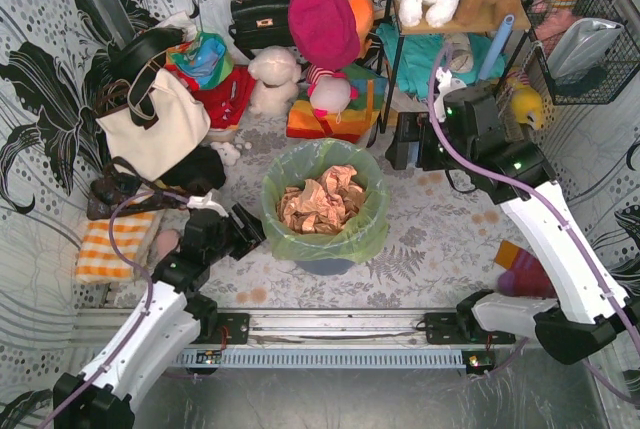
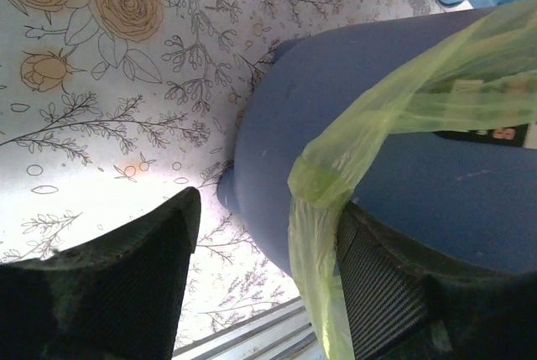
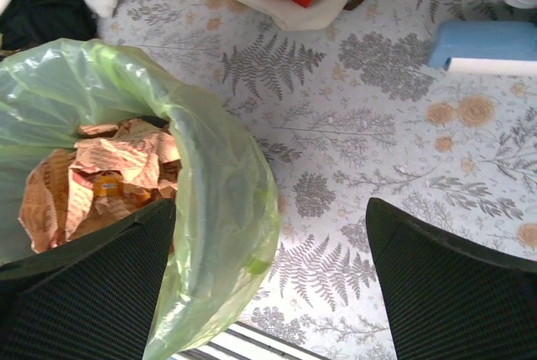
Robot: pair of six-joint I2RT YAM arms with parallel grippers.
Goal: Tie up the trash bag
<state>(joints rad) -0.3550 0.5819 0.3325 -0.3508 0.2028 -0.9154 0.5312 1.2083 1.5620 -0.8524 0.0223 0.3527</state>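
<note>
From above, the thin, translucent lime-green plastic trash bag [image 1: 345, 239] lines a round blue-grey plastic bin [image 1: 325, 264] at the middle of the floral-printed bench [image 1: 430, 239]. Its mouth is folded out over the rim, and crumpled brownish-tan paper waste [image 1: 320, 204] shows inside. The left gripper [image 1: 248, 227] sits just beside the bin's left flank. The right gripper [image 1: 405, 149] hangs behind and to the right of the bin, near it but apart.

In the left wrist view, the black mesh-faced fingers [image 2: 126, 293] stand apart and released. A hanging fold of the trash bag's overhang [image 2: 315, 209] dangles between them, close against the one at the right of the view, with the bin's wall [image 2: 403, 142] behind it. The fold is not yet pinched.

In the right wrist view, the fingers [image 3: 453, 284] are spread wide and hold nothing. The bag's turned-out rim [image 3: 226, 209] bulges just beside the finger at the left of the view.

The step in hand looks like taking hold of the rim on opposite sides. To do it well, the left fingers should close on film alone and keep off the bin wall. The right gripper should come across until the rim lies fully between its fingers. After that, both would lift gently together, since film this thin is likely to stretch or slip.
</note>
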